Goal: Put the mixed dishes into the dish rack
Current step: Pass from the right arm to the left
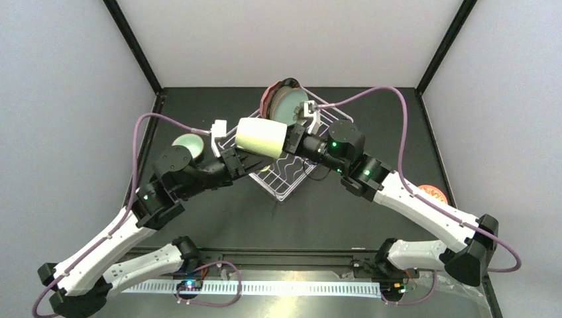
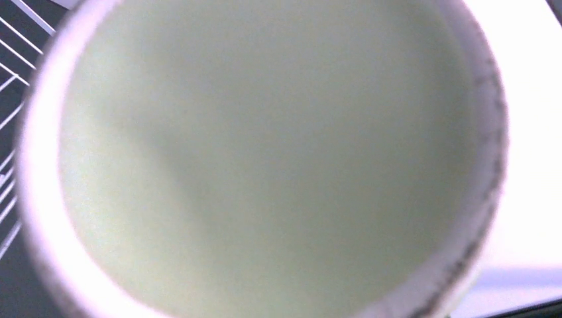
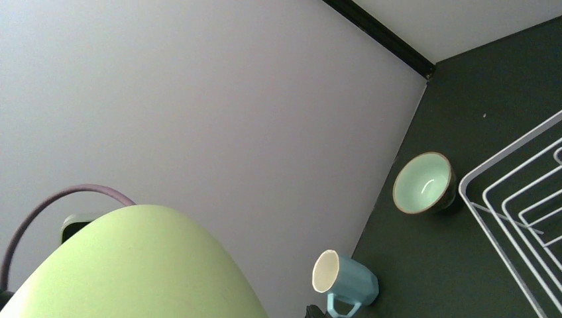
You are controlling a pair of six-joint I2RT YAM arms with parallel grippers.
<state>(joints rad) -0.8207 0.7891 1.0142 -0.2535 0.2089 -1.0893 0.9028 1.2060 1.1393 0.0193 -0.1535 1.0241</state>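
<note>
**Holding the cream mug over the dish rack**

My left tool (image 1: pixel 229 143) is closed on the cream mug (image 1: pixel 260 137), which hangs on its side in the air above the near-left part of the dish rack (image 1: pixel 291 173). From my left wrist I look straight at the mug's underside: a smooth, pale base ringed by a thick round foot with dark speckles. My right tool (image 1: pixel 298 129) sits at the mug's other end. I cannot tell whether it is open or shut, because none of the views shows its fingers clearly. My right wrist sees the mug's rounded, yellowish outer wall.

The rack is a rectangular basket of thin white wire. It stands at a slant in the middle of the bench (image 1: pixel 219 212), towards the far edge. At least three plates stand on edge at its far end, among them a greenish plate (image 1: pixel 286 103) with a dark rim and, behind it, a reddish plate (image 1: pixel 267 98). The rest of the rack that I can see holds nothing.

A pale-green bowl (image 3: pixel 424 183) with a brown rim sits near the left edge of the bench, glazed, round and empty. The light-blue mug (image 3: pixel 350 278), with faceted sides and a cream inside, is beside it along the same edge. A small orange-patterned bowl (image 1: pixel 432 192) sits at the right edge.
</note>
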